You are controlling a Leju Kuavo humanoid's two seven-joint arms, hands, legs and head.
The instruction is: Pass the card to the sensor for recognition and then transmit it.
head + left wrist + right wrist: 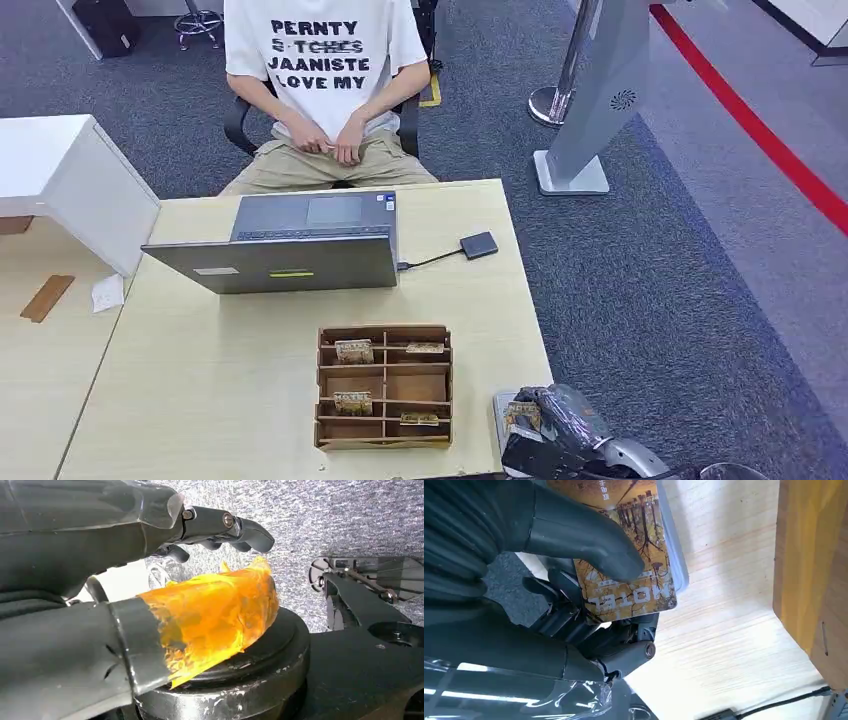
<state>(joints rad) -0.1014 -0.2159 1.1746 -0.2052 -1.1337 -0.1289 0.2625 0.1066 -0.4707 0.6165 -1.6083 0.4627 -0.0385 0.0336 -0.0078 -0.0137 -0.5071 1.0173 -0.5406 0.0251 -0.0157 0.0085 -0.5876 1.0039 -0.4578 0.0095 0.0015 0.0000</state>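
Observation:
My right hand is at the table's front right corner and grips a brown picture card. In the right wrist view the thumb presses on the card, with darker fingers behind it. The card lies over a flat grey sensor pad, whose rounded edge shows just beside the card. I cannot tell whether card and pad touch. My left hand holds nothing, its fingers apart and orange tape on the thumb.
A wooden divided box with several cards stands left of the pad, and its wall is close by. Behind it are a laptop and a small wired black box. A person sits across the table.

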